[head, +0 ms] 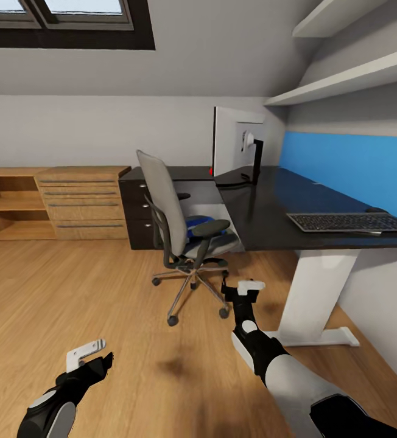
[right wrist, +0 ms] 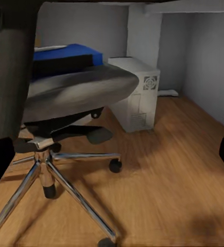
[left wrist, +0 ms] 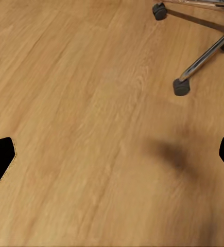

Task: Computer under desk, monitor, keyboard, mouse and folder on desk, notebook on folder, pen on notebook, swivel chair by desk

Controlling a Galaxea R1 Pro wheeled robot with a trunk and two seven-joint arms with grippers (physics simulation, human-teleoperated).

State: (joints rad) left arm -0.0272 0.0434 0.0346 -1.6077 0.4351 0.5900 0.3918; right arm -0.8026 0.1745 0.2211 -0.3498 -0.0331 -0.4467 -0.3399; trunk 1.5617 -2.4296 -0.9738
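The swivel chair (head: 173,222) stands in front of the black desk (head: 265,210), its grey seat (right wrist: 65,90) carrying the blue folder (head: 197,222) (right wrist: 65,51) with something pale lying on it. The monitor (head: 235,146) stands at the desk's far end and the keyboard (head: 349,222) lies near its front right. A small dark lump, perhaps the mouse (head: 375,210), sits just behind the keyboard. The pale computer (right wrist: 137,92) (head: 207,198) stands under the desk. My right gripper (head: 244,287) (right wrist: 112,159) is open, low beside the chair's chrome base (right wrist: 45,170). My left gripper (head: 89,354) (left wrist: 112,159) hangs open over bare floor.
A wooden chest of drawers (head: 83,204) and low open shelving (head: 7,204) line the back wall at the left. The desk's white leg (head: 317,292) stands just right of my right arm. White shelves (head: 344,79) hang above the desk. Wood floor (head: 70,286) lies open at the left.
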